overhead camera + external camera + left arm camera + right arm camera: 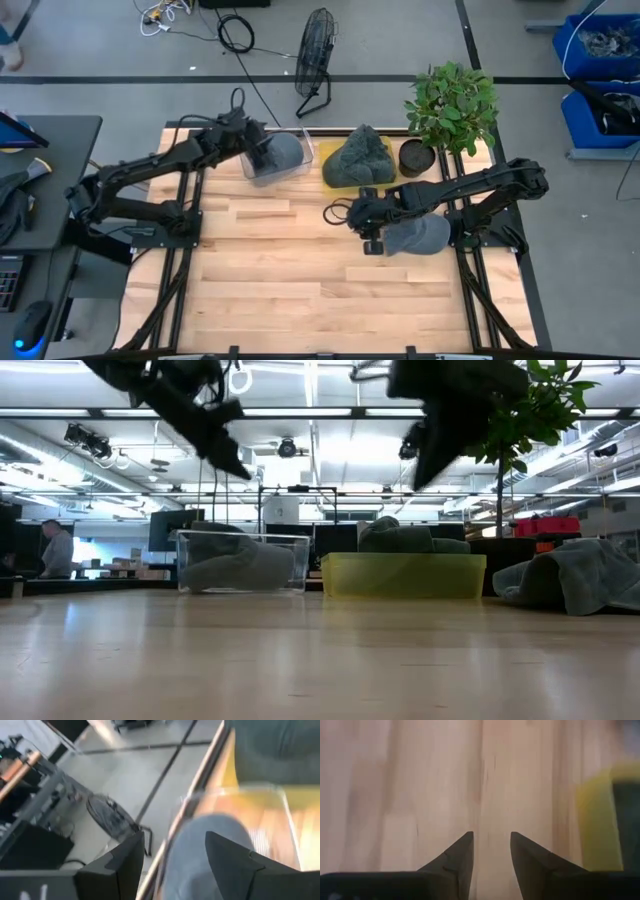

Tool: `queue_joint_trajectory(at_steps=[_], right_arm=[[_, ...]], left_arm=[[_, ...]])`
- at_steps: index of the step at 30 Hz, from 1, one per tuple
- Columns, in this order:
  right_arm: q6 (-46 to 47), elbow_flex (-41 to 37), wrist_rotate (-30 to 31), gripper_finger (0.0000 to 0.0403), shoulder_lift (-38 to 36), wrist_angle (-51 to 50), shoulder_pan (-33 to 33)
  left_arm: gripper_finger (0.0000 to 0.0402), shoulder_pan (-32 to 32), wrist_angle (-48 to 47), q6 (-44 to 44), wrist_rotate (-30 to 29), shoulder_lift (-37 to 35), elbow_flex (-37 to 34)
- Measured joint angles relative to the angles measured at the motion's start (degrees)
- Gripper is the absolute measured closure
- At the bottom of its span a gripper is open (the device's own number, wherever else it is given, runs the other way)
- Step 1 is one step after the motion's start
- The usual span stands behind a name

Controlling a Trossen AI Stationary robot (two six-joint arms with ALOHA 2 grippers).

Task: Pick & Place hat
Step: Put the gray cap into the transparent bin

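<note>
A grey-blue hat [287,152] lies in a clear container [262,176] at the table's far side, seen also as the hat [197,860] in the left wrist view. My left gripper [262,148] hovers open above it, clear of it in the low view [236,466]. A dark green hat [362,158] sits in a yellow bin [333,160]. A third, grey hat [420,237] lies flat on the table's right part, under my right arm. My right gripper [342,212] is open and raised over bare wood [491,837], left of that hat.
A potted plant [452,100] and its dark pot [414,157] stand at the far right corner beside the yellow bin [400,575]. The clear container [243,565] stands left of the bin. Bare wood [290,270] spreads over the table's near half.
</note>
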Motion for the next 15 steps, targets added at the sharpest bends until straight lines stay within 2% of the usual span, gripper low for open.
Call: queue_joint_trajectory(at_steps=[5,10,12,15], right_arm=[[1.7,0.0,-0.7,0.027,0.0,-15.2,0.0],[3.3,0.0,-0.7,0.027,0.0,-29.3,0.0],[4.4,-0.2,-3.6,0.027,0.0,-33.1,0.0],[4.6,-2.2,-11.2,0.027,0.0,-33.6,0.0]], left_arm=[[0.019,-2.5,0.1,-1.9,0.0,0.0,4.0],[0.0192,-4.0,-0.2,-2.2,0.0,0.0,4.5],[0.0192,-4.3,-0.2,-2.3,0.0,0.0,4.5],[0.0193,-4.3,-0.4,-2.5,0.0,0.0,4.5]])
